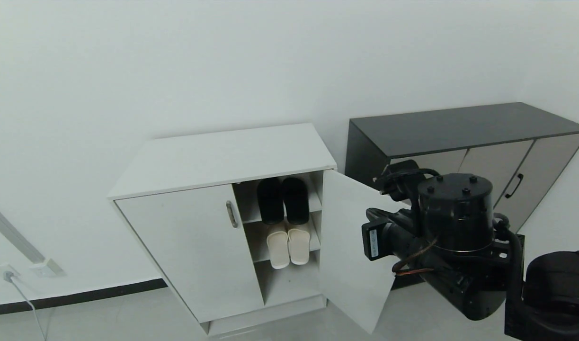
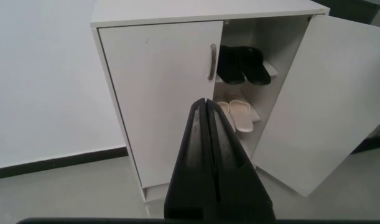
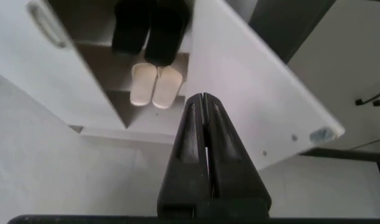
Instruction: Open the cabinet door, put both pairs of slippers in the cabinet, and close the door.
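Observation:
The white cabinet (image 1: 223, 158) stands against the wall with its left door (image 1: 194, 246) closed and its right door (image 1: 351, 246) swung wide open. Inside, a pair of black slippers (image 1: 283, 199) lies on the upper shelf. A pair of white slippers (image 1: 288, 244) lies on the shelf below. My left gripper (image 2: 205, 109) is shut and empty, held in front of the closed door. My right gripper (image 3: 203, 99) is shut and empty too, close to the open door's (image 3: 252, 106) inner face. The right arm (image 1: 450, 237) hangs by that door's free edge.
A dark cabinet (image 1: 459, 128) with grey doors stands against the wall right of the white one, just behind the open door. A wall socket with a cable (image 1: 7, 274) sits low at the far left. Bare floor (image 1: 128, 317) lies in front.

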